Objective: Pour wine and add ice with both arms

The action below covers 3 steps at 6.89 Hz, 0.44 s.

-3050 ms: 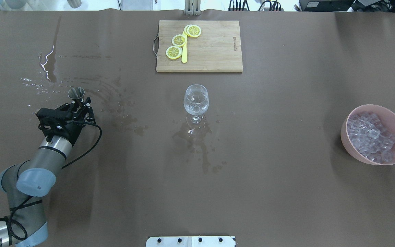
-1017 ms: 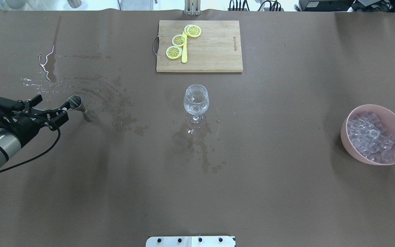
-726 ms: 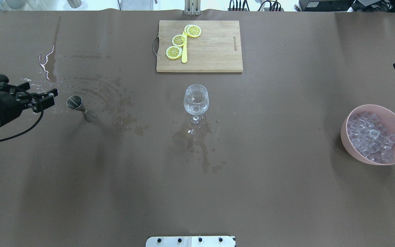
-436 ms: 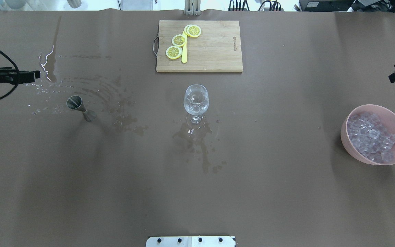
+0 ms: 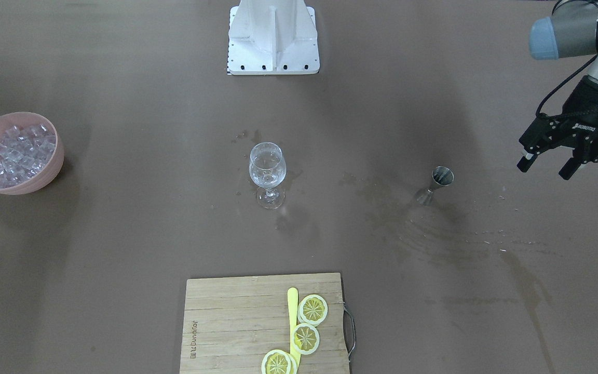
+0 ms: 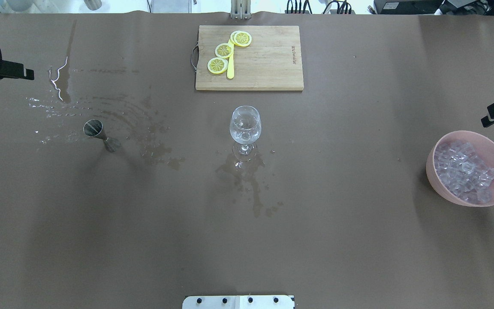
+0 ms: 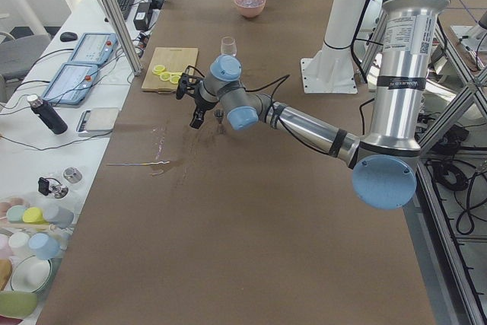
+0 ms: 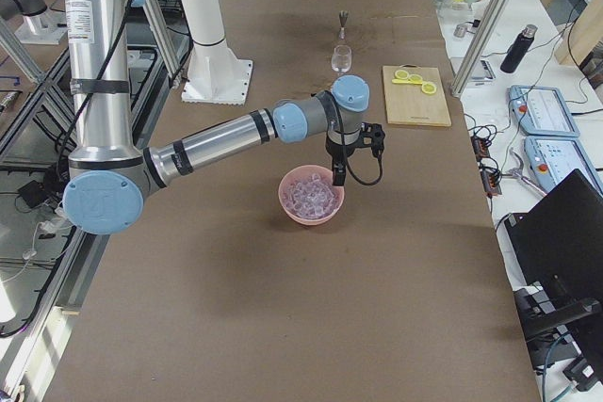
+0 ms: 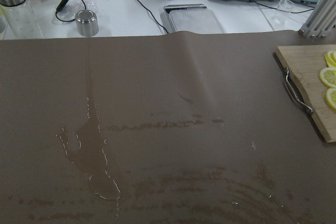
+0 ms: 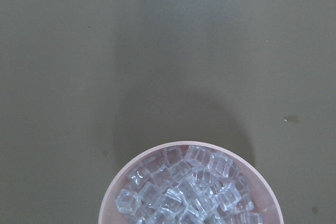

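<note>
The clear wine glass (image 6: 245, 126) stands upright at the table's middle. The ice (image 6: 463, 169), a heap of small clear cubes, fills a pink bowl (image 6: 432, 174) at the right. It also shows in the right wrist view (image 10: 186, 192). My left gripper (image 5: 543, 170) is open and empty, raised off the table beyond the steel jigger (image 5: 436, 182), which stands alone. My right gripper (image 6: 493, 116) hovers just past the bowl's far edge. It is open.
A wooden cutting board (image 6: 268, 60) with lemon slices (image 6: 223, 50) and a yellow stick lies at the far middle. Wet stains (image 6: 144, 137) spread around the jigger and below the glass. The white pedestal (image 5: 273, 36) stands at the near edge.
My left gripper, which was around the jigger, has let it go and swung away to the far left. My right gripper has moved in closer to the ice bowl.
</note>
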{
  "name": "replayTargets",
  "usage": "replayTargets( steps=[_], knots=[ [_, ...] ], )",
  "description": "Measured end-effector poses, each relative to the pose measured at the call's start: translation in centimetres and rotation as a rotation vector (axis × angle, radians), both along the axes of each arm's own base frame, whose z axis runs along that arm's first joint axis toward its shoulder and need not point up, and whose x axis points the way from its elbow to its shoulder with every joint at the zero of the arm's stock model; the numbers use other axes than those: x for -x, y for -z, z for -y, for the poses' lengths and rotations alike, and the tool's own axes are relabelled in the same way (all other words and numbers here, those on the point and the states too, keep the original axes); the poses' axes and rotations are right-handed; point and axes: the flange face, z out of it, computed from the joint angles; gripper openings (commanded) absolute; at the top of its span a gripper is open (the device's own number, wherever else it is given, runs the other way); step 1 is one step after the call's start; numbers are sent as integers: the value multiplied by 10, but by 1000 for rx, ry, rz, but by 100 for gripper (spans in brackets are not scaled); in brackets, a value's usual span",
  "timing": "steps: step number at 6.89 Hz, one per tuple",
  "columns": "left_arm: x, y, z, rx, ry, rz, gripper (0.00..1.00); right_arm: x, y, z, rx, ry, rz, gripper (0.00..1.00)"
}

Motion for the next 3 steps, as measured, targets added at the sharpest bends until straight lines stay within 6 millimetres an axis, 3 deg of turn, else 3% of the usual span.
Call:
replayTargets(
  steps=[2,3],
  knots=[
    [8,1,2,27,-11,-11,97,22,-34,-32,19,-65,-8,97],
    [8,1,3,30,-12,-12,97,28,-54,-41,25,-78,-1,87]
  ],
)
